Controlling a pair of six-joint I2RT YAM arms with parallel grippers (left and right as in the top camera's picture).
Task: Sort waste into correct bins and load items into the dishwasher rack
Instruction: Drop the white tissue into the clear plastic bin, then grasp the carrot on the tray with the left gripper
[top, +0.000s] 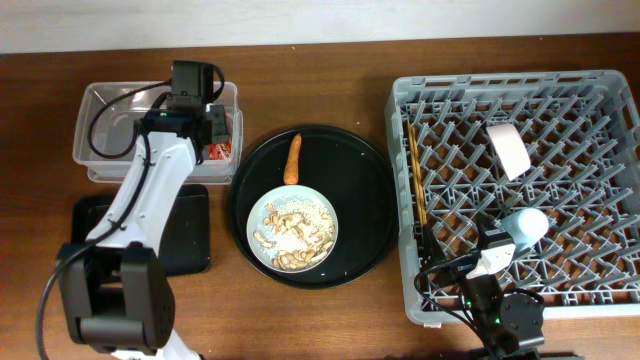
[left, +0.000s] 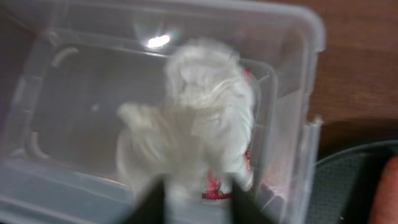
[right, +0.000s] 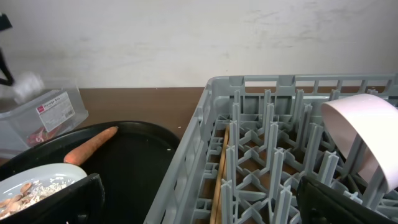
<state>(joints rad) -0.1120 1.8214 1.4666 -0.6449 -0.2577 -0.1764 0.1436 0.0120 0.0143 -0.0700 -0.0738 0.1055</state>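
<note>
I count: one crumpled white tissue (left: 205, 115) over one clear rectangular plastic tub (top: 100, 102), between left gripper (left: 198, 200) fingers, grip unclear; right gripper (right: 202, 194) spread, empty; one orange carrot (top: 294, 160) on one round black tray (top: 365, 190).

Non-task items: dark brown wood-grain desk (top: 310, 325) fills the overhead view, with a pale wall (top: 300, 18) running along its far edge. In the right wrist view the same wall is plain off-white with faint scuffs. Large round black tray (top: 358, 190) sits flat on the desk roughly mid-frame, glossy with a low raised rim and a few tiny pale flecks or glints on its bare floor; the left wrist view catches only a blurred dark arc of it at bottom right, with bare desk above.
</note>
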